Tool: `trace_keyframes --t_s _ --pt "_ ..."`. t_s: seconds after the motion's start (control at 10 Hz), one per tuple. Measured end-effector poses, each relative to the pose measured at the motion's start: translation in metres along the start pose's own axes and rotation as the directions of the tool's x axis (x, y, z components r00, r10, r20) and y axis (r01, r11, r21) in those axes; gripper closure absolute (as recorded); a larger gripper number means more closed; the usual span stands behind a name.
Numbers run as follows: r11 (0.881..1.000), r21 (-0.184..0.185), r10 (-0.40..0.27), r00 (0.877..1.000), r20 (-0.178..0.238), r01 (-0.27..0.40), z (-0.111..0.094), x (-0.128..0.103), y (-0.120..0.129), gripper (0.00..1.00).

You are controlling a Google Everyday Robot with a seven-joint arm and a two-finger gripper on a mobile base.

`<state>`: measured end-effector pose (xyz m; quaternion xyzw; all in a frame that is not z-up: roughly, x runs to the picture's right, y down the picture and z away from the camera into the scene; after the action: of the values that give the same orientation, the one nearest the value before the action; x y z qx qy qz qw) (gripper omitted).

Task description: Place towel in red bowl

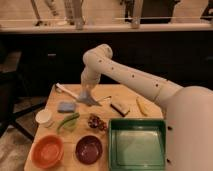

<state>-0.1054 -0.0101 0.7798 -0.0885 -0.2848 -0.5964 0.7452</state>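
Note:
The towel [89,98], a small pale grey-blue cloth, hangs in a bunch from my gripper [86,90], which is shut on its top. It dangles just above the back middle of the wooden table [130,95]. The red bowl [47,150], round and orange-red, sits empty at the table's front left corner, well forward and left of the gripper. My white arm reaches in from the right and bends down over the back of the table.
A dark purple bowl [89,148] stands right of the red bowl, and a green tray [137,142] fills the front right. A blue pad [66,106], a white cup [44,117], a green vegetable [67,121], a dark cluster [96,121], a brown bar [120,107] and a banana [142,106] lie around.

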Motion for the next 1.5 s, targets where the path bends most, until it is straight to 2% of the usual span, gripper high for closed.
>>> trace_keyframes --t_s 0.4,0.6,1.5 --pt "0.992 -0.003 -0.122 0.992 -0.006 0.122 -0.035 -0.031 -0.043 1.0" --pt "0.982 0.007 -0.189 0.982 -0.006 0.189 -0.056 -0.059 -0.063 1.0" --pt "0.98 0.01 -0.199 0.98 -0.007 0.199 -0.059 -0.059 -0.063 1.0"
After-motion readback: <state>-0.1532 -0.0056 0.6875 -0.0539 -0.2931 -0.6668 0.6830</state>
